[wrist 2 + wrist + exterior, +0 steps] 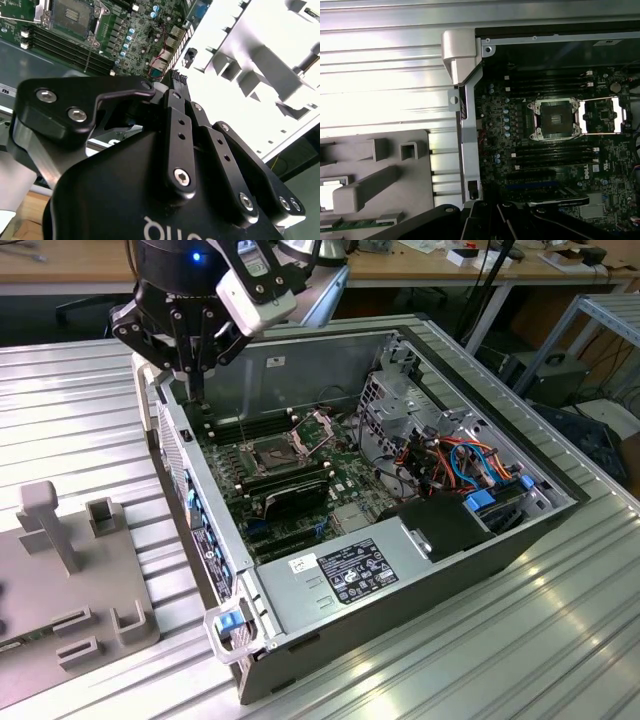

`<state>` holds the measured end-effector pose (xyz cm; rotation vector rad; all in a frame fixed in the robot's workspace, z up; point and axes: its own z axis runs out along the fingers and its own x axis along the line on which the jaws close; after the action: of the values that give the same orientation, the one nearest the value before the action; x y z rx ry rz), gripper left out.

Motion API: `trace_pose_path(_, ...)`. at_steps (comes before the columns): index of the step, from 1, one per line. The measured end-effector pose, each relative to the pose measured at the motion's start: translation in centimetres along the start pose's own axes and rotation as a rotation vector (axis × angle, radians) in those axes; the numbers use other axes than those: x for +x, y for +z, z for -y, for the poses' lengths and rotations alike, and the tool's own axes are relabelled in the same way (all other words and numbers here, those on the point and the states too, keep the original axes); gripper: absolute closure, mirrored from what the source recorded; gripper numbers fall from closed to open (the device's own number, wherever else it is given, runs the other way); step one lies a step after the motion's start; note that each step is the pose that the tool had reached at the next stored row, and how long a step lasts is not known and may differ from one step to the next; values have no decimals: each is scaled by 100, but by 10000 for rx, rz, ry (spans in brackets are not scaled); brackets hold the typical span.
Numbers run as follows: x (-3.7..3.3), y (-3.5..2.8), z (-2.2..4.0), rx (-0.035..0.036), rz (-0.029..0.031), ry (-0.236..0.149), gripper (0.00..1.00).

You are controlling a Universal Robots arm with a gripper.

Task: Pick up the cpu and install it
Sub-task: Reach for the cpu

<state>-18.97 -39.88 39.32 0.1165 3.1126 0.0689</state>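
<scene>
My gripper [195, 375] hangs over the back corner of the open computer case [225, 540], at the exterior view's left, above the case wall. Inside on the green motherboard lies the square cpu socket [275, 452] with a dark, bare centre [555, 118]. Its hinged metal frame [602, 115] is swung open beside it. A pale square piece [329, 194], possibly the cpu, lies in a recess of the grey fixture [380, 155], cut off by the picture's edge. In the second wrist view the gripper [175, 82] sits between the motherboard and the fixture.
Black memory modules [550, 150] flank the socket. A drive cage and orange-blue cable bundle [455, 465] fill the case's far side, with the power supply [350, 575] in front. The grey fixture [70, 570] with raised posts stands on the ribbed metal table [520, 640].
</scene>
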Motion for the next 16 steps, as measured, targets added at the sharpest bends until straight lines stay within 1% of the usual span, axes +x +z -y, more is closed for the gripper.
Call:
trace_pose_path(4,35,-1,2,-1,0,1,89)
trace_pose_path(16,45,-1,3,0,1,2,89)
